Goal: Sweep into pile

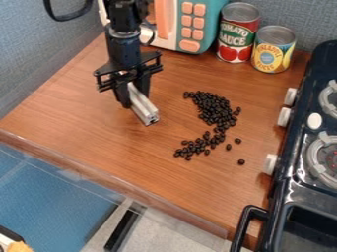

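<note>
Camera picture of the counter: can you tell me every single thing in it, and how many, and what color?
Counter: one, brown wood, middle
Beans: many, black, curved heap right of center, a few loose
Bar: one, silver, in the gripper
Cans: two, one red and green, one yellow and blue, back right
Toy microwave: one, teal, white and orange, back
Stove: one, black with white knobs, right edge
Walls: two, blue-gray, behind
Cable: one, black, top left
Arm: one, black, upper left
Gripper: one, black, above the counter
</note>
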`<state>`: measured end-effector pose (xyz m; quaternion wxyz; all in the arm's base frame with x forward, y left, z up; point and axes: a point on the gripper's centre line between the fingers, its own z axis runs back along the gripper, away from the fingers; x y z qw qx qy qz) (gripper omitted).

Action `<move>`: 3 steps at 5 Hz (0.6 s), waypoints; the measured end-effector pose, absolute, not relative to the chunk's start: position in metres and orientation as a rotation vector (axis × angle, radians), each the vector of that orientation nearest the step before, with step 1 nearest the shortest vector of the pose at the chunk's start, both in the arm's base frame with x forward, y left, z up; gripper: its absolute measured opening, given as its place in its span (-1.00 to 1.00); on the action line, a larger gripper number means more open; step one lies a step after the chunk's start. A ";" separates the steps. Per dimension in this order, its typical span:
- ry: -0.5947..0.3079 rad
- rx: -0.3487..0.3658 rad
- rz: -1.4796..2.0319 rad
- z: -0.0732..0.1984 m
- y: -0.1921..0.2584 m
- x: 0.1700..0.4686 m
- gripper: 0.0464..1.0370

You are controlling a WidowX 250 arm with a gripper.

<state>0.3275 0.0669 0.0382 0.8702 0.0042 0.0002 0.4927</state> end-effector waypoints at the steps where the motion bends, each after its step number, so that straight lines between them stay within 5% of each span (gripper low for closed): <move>1: 0.007 0.053 1.022 0.025 0.073 0.326 -0.32; 2: 0.029 0.109 1.006 0.010 0.080 0.325 -0.23; 3: 0.032 0.166 0.989 0.009 0.089 0.331 0.36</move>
